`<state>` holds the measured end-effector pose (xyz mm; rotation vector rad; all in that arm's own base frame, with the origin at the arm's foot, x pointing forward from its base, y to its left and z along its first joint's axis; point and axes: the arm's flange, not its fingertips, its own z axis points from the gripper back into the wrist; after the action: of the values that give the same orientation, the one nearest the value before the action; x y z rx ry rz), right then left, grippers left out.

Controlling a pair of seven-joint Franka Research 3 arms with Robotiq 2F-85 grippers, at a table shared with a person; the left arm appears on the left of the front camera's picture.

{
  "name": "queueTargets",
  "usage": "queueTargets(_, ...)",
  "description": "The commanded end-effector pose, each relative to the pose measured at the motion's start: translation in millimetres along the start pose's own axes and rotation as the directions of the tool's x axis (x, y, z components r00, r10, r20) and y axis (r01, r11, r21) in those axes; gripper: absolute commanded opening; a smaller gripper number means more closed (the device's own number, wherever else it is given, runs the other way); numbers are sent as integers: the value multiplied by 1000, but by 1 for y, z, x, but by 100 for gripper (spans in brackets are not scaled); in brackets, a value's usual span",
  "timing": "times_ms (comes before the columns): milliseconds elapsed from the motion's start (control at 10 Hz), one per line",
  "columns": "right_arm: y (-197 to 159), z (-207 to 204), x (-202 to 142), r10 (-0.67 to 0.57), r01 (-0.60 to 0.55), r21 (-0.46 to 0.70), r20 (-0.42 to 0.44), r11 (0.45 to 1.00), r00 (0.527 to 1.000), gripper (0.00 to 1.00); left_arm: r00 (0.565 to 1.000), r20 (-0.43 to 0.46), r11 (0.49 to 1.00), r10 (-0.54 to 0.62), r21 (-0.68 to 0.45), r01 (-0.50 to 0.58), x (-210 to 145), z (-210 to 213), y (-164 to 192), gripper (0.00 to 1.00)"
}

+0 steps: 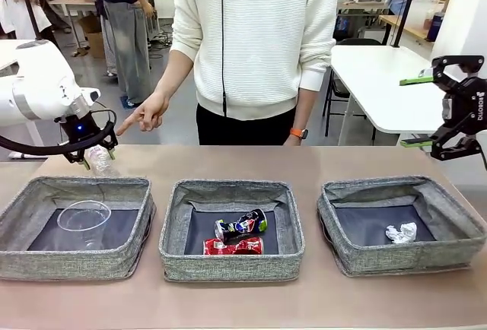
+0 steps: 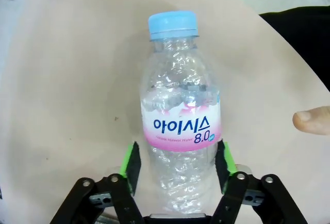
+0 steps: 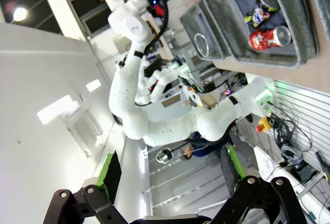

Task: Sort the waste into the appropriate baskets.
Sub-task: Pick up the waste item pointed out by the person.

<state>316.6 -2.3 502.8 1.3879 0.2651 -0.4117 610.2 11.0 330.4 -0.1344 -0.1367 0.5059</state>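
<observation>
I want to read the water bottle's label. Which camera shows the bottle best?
The left wrist view: the clear plastic bottle lies close up, label readable. The front view shows it small behind the left basket.

You see a clear plastic bottle (image 2: 180, 131) with pale blue cap and pink-and-white label, grey woven baskets (image 1: 230, 231) with dark bottoms, a crushed red can (image 1: 233, 246), and a beige counter (image 1: 304, 163).

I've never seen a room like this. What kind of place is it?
Probably a robot lab. A white robot arm works at a table with sorting baskets, and more worktables and people stand behind.
</observation>
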Motion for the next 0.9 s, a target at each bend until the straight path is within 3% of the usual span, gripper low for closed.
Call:
queueTargets(0,3,-1,0,8,-8,11,-5,1000,1000,100,1000,27,999,1,42,-2,-1,-3,0,0)
queueTargets(100,3,-1,0,8,-8,11,-5,1000,1000,100,1000,23,999,2,39,-3,-1,-3,-2,0)
queueTargets(200,3,-1,0,8,-8,11,-5,1000,1000,100,1000,23,999,11,34,-12,-1,-2,-2,15)
queueTargets(500,3,-1,0,8,-8,11,-5,1000,1000,100,999,20,998,42,51,-43,1,5,3,13)
queueTargets(800,3,-1,0,8,-8,11,-5,1000,1000,100,997,58,998,52,-22,-50,2,48,18,13)
